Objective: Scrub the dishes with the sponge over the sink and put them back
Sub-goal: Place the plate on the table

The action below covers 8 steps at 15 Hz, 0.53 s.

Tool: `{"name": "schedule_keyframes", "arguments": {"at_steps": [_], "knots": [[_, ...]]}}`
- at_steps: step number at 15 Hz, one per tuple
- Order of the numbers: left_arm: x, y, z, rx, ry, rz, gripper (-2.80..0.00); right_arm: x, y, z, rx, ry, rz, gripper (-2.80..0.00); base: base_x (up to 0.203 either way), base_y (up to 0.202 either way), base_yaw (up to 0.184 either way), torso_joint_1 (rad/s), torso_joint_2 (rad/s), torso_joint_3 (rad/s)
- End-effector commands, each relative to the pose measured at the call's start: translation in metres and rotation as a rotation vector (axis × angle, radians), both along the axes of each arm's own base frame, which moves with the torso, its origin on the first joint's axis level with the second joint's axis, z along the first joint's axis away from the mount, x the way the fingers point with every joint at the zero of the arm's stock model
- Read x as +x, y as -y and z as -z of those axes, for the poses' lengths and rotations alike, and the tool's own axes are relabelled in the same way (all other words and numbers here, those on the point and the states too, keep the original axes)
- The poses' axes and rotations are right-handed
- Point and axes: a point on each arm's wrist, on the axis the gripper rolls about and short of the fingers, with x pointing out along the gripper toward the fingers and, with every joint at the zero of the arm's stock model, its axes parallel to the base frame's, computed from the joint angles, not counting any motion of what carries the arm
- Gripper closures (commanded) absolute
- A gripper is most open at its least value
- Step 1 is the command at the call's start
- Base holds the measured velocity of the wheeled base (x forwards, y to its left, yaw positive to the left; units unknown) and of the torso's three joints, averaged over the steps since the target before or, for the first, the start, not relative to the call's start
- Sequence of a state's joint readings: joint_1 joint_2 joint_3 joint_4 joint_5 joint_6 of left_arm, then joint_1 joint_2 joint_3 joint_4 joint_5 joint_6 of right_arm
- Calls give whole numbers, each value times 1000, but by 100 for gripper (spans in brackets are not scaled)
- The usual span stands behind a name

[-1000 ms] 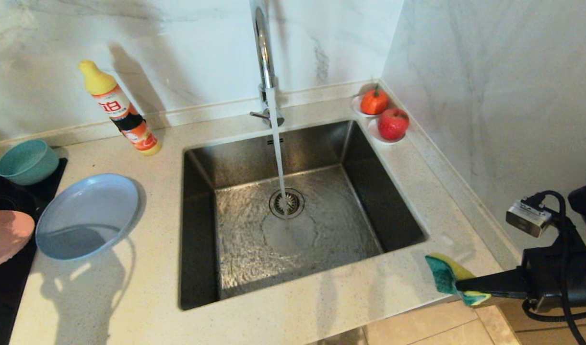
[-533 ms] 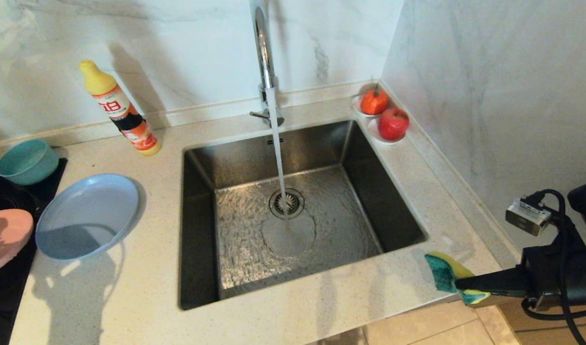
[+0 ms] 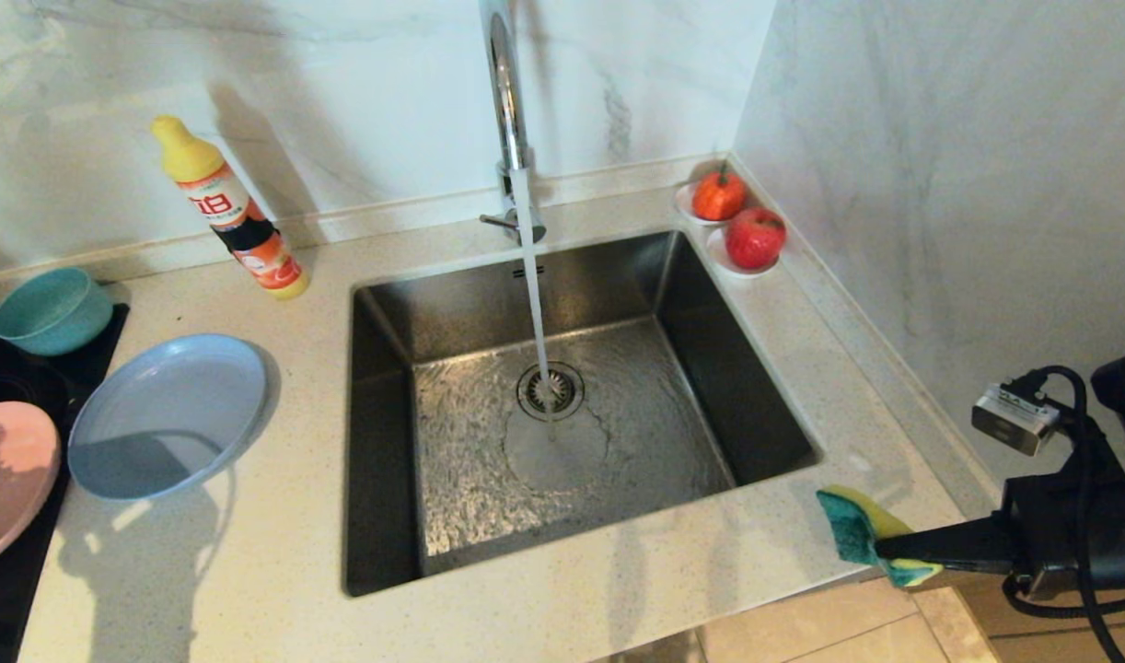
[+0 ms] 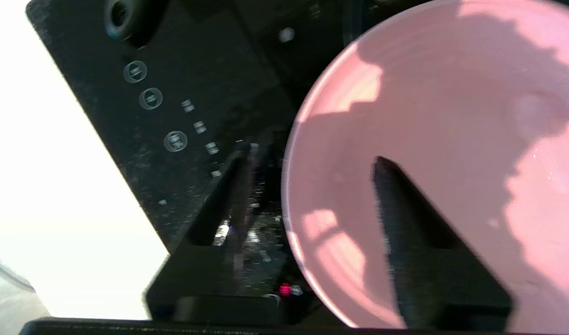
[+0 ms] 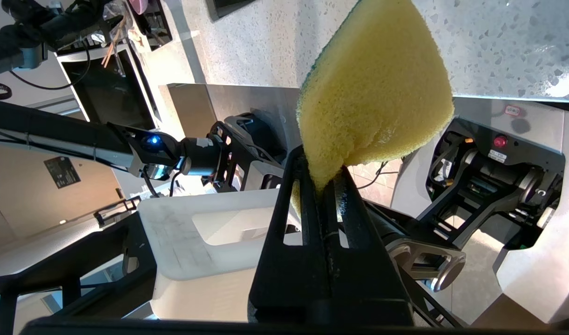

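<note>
While the left end effector [image 4: 308, 177] gapes astride the pink plate [image 4: 452, 153], the right [image 3: 885, 550] pinches the sponge [image 3: 852, 529].

A home kitchen: a steel sink [image 3: 562, 405] set in a speckled stone surface [image 3: 249, 571] under a running chrome tap [image 3: 505, 101], marble-look walls, a dish-soap bottle [image 3: 236, 216], a black cooktop [image 3: 19, 543], and plates beside it.

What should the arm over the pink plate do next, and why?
Probably back the left gripper away from the pink plate. Its fingers stand apart on either side of the plate's rim, and the plate lies on the dark cooktop, so it looks put back. The right gripper holds the sponge off the counter's edge.
</note>
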<state>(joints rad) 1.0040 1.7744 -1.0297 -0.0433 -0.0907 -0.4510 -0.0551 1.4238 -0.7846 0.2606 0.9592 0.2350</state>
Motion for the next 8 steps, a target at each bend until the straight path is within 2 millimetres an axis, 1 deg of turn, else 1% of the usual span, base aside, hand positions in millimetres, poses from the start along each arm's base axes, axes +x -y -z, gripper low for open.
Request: {"name": "schedule_keyframes", "arguments": {"at_steps": [1, 3, 4, 6, 8], "knots": [[-3, 6, -16, 25, 41, 16, -280, -1, 0, 0, 5, -4, -3, 0, 0, 0, 0, 0, 0, 0], [-5, 20, -34, 34, 102, 106, -280, -1, 0, -1, 4, -3, -1, 0, 0, 0, 0, 0, 0, 0], [3, 30, -38, 23, 106, 166, 0, 0, 0, -1, 4, -2, -1, 0, 0, 0, 0, 0, 0, 0], [22, 46, -46, 10, 95, 276, 0, 0, 0, 0, 4, -4, -1, 0, 0, 0, 0, 0, 0, 0], [44, 65, -53, 32, 97, 392, 0, 2, 0, 0, 3, -2, -1, 0, 0, 0, 0, 0, 0, 0]]}}
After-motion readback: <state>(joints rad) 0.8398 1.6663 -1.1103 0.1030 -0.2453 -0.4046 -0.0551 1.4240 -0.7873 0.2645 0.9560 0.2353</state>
